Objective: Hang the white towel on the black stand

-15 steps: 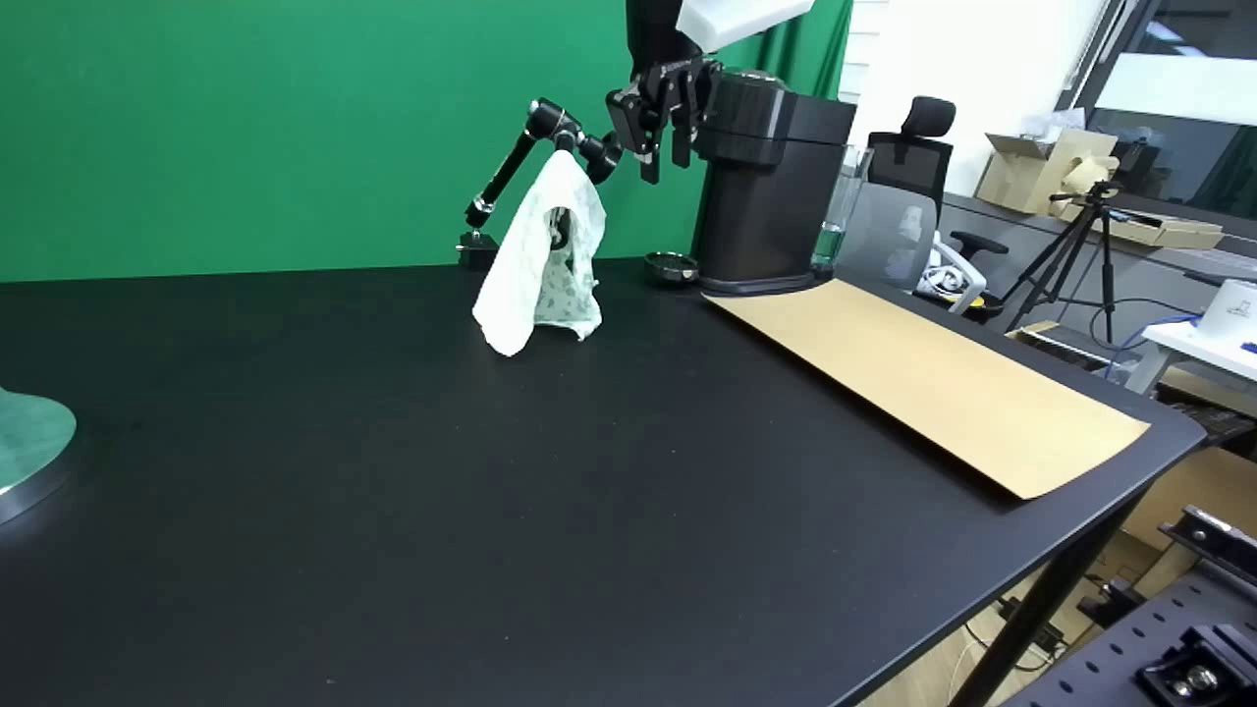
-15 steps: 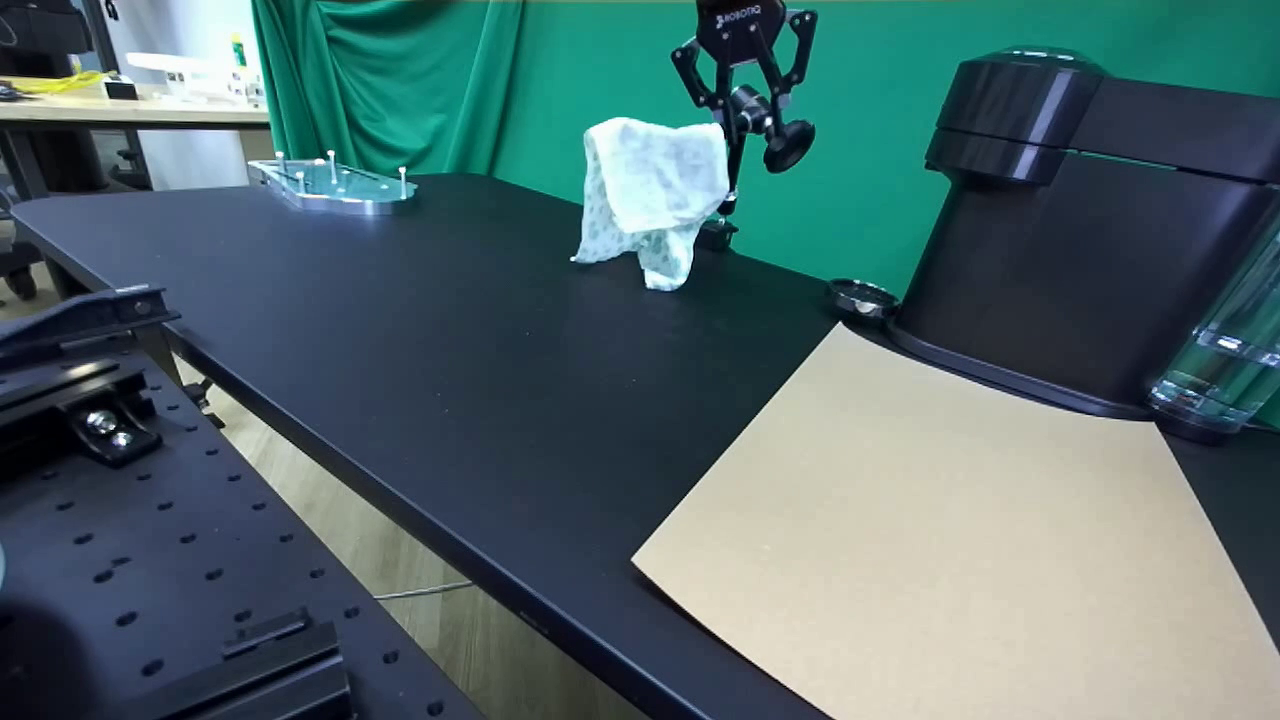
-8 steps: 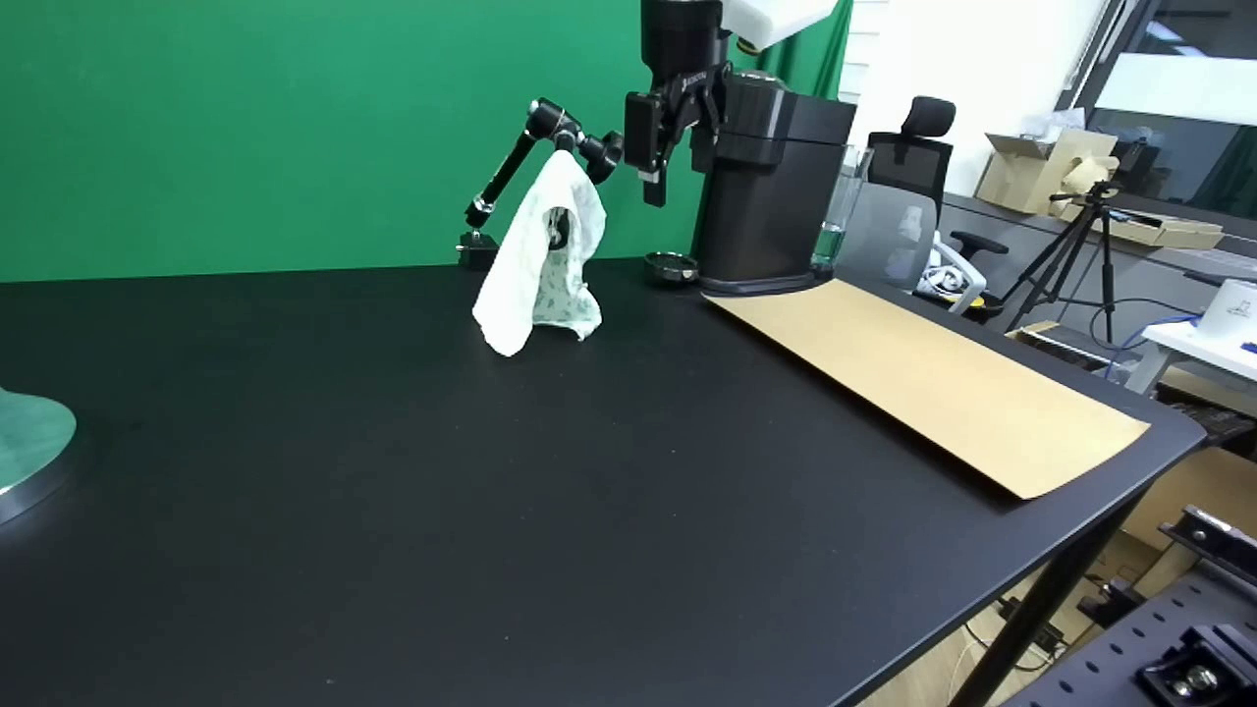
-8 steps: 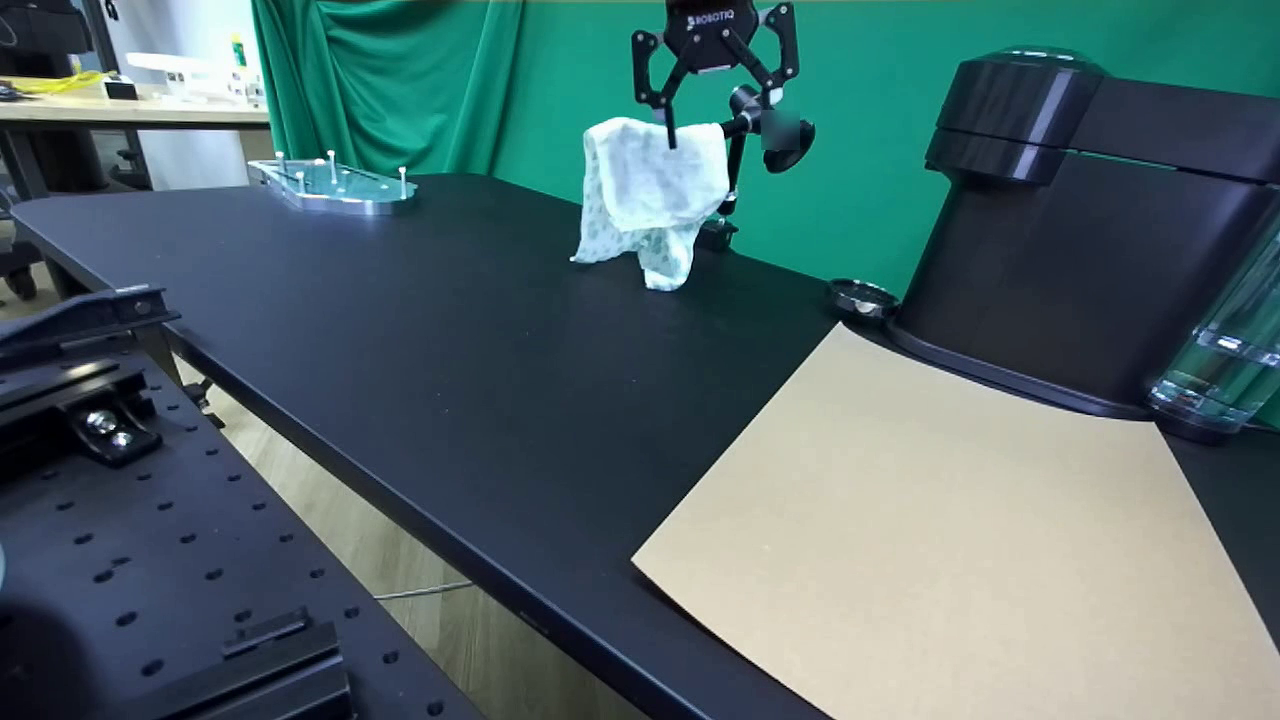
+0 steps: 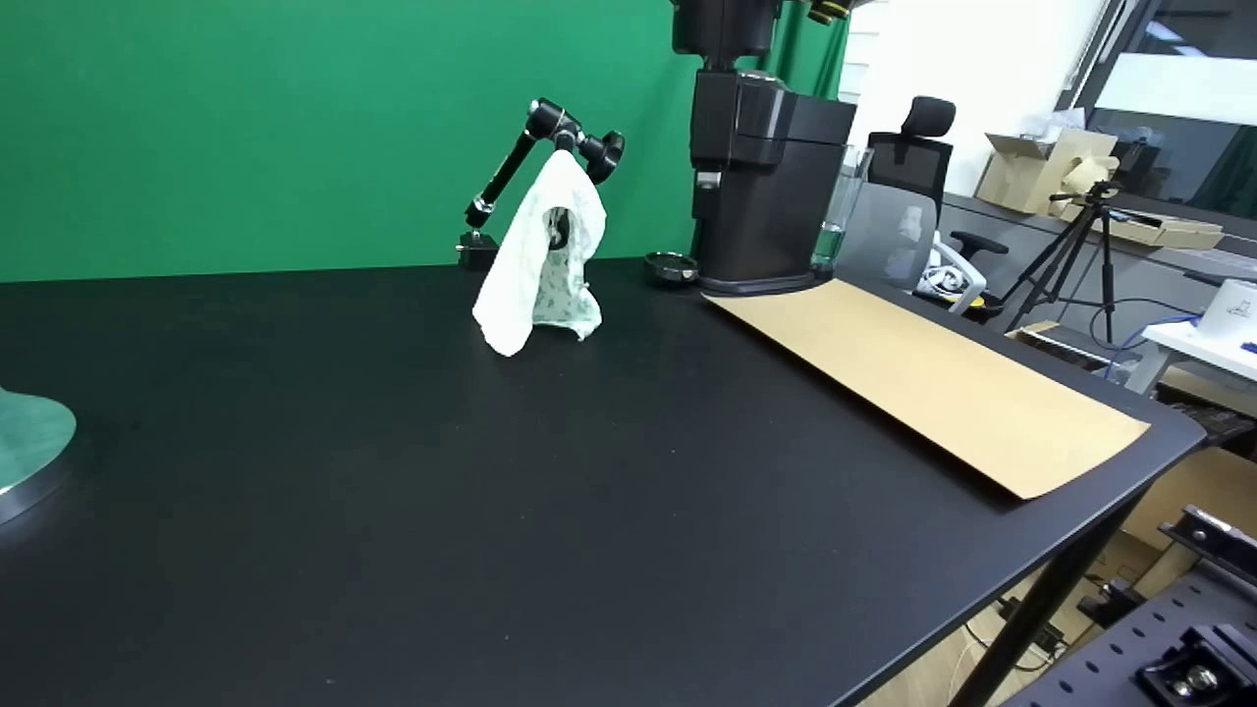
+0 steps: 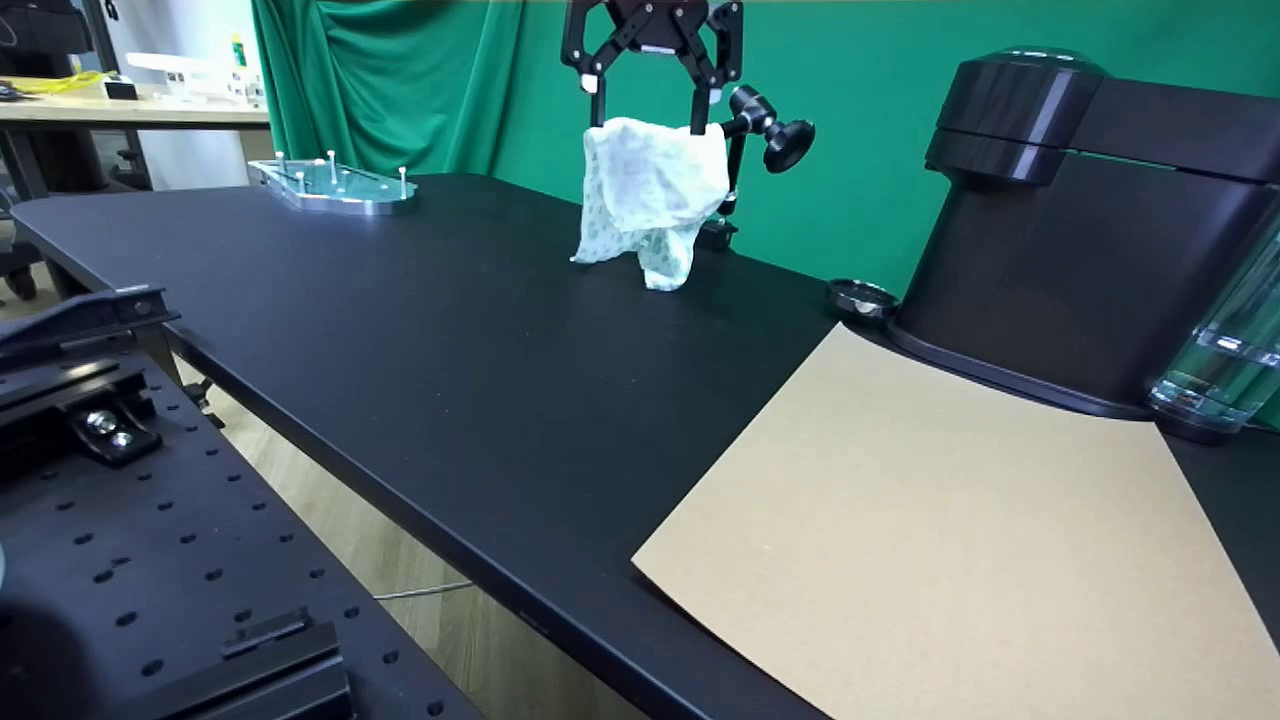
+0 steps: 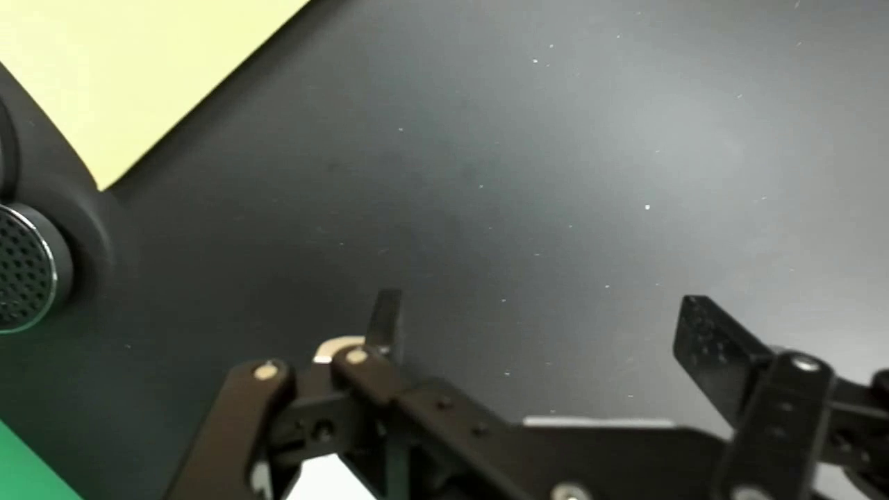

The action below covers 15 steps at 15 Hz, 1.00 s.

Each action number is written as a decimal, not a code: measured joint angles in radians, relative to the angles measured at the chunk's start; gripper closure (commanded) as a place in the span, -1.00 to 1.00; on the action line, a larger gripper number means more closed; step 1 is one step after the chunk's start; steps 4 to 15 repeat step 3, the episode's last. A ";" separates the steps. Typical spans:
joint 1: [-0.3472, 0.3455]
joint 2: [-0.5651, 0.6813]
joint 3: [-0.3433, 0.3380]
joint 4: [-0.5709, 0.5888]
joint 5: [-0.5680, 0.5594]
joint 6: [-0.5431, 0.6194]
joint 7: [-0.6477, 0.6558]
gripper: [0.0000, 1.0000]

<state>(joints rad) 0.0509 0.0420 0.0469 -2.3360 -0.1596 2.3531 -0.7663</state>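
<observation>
The white towel (image 5: 520,270) hangs folded over the arm of the black stand (image 5: 510,171), its lower ends a little off or near the table; contact is hard to judge. In an exterior view the towel (image 6: 655,180) covers part of the stand (image 6: 789,146), whose knob sticks out beside it. My gripper (image 6: 648,117) is wide open, its fingertips overlapping the towel's top edge in that picture. An exterior view from the side has the gripper (image 5: 707,196) well apart from the towel, in front of the coffee machine. Only bare table shows between the fingers (image 7: 715,347) in the wrist view.
A black coffee machine (image 5: 776,196) with a clear water tank stands at the back. Beside it lie a round black drip cup (image 6: 862,298) and a tan sheet (image 6: 950,560). A clear plate with pegs (image 6: 335,190) rests at the table's far end.
My gripper has opened wide and moved away from the towel, towards the coffee machine in the side-on exterior view. The towel keeps its place on the stand.
</observation>
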 measured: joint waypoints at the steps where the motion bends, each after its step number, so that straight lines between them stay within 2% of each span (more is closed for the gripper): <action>1: 0.000 -0.013 0.001 -0.009 0.036 -0.016 -0.080 -1.00; 3: 0.000 -0.037 -0.001 -0.022 0.088 -0.056 -0.221 -1.00; 15: 0.000 -0.037 -0.001 -0.022 0.088 -0.056 -0.221 -1.00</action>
